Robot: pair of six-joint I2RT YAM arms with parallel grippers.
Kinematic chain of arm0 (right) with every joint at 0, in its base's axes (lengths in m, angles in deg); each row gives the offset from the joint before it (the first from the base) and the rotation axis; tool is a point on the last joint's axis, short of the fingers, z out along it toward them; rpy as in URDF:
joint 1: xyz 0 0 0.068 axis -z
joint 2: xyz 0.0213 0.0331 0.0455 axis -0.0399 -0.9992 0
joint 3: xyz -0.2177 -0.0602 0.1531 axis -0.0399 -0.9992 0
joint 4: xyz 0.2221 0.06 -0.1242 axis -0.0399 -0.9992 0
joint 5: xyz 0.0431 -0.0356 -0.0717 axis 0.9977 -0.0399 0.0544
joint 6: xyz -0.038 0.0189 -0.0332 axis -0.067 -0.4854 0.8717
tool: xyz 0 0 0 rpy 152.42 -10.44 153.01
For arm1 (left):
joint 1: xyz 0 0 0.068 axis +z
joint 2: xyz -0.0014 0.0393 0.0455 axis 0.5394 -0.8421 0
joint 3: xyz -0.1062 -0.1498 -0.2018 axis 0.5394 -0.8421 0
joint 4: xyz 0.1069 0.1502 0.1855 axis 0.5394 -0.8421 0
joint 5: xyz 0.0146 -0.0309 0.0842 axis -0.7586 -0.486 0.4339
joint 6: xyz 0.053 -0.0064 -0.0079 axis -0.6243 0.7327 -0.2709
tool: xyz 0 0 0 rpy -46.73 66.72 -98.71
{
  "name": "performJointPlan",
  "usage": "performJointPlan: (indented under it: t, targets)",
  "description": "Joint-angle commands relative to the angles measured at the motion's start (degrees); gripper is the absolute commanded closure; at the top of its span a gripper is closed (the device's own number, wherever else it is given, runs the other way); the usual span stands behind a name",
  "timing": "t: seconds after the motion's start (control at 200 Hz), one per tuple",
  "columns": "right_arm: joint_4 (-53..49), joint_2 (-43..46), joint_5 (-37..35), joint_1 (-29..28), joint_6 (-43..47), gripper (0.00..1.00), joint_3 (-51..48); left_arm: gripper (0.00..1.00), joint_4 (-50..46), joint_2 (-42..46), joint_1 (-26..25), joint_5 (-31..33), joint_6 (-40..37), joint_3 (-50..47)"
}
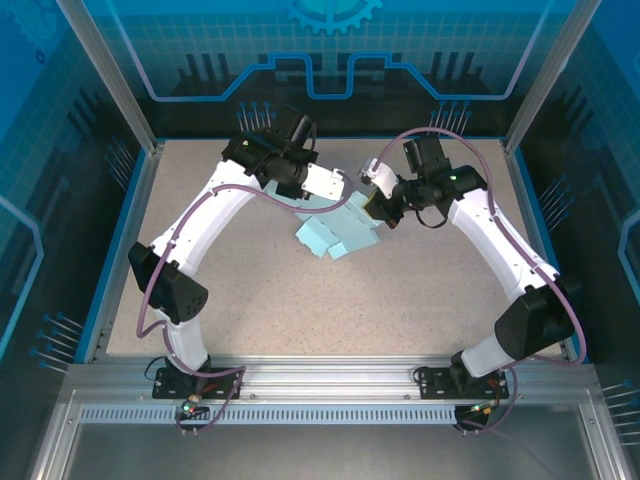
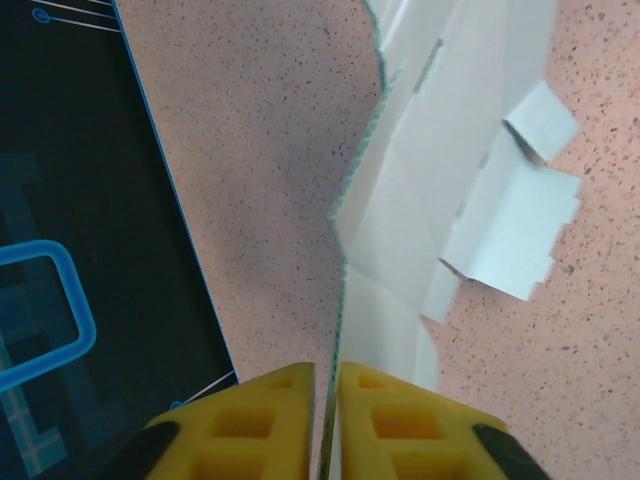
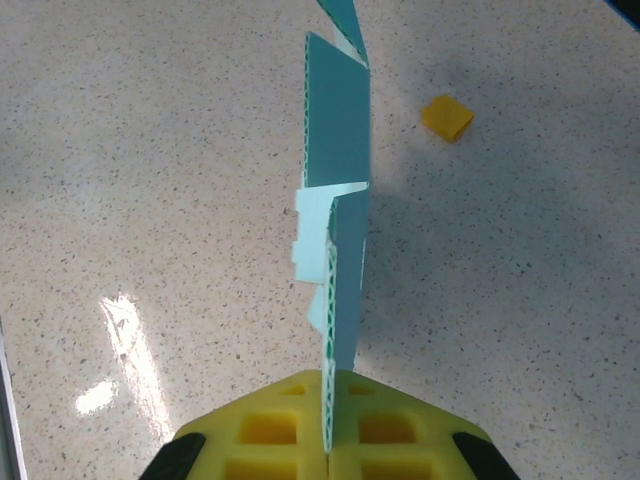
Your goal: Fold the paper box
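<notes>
I judge the paper box (image 1: 338,235) light, thin, crease-prone; left gripper (image 2: 327,400) is closing on a panel edge and right gripper (image 3: 328,420) pinches one, best held beside folds.

The paper box (image 2: 440,200) runs off the left wrist view's top edge, its near edge hidden between the jaws.

A speckled beige table (image 1: 250,290) is catching a bright patch of glare in the right wrist view. A small orange bit (image 3: 446,117) is lying flat on it. Dark walls (image 1: 330,50) with blue circuit lines are enclosing the table, and an aluminium rail (image 1: 320,375) is running along its near edge.
</notes>
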Motion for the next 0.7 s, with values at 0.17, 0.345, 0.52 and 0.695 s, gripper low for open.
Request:
performJointPlan:
  t: [0.17,0.345,0.52,0.695]
  targets:
    - [3.3,2.8,-2.5,-0.2,-4.0,0.87,-0.4,1.0,-0.1,1.6,-0.4,2.4,2.1,0.2]
    - [9.1,6.7,-1.2,2.4,-10.4,0.52,-1.4,1.0,-0.5,3.6,-0.3,2.4,9.5,0.7]
    - [15.3,11.0,3.9,6.6,-15.7,0.31,-3.5,1.0,-0.3,6.9,0.4,0.2,21.5,-0.3]
    - [24.8,15.4,9.2,11.8,-19.9,0.24,-10.4,1.0,5.1,13.8,2.8,-6.8,40.5,-7.7]
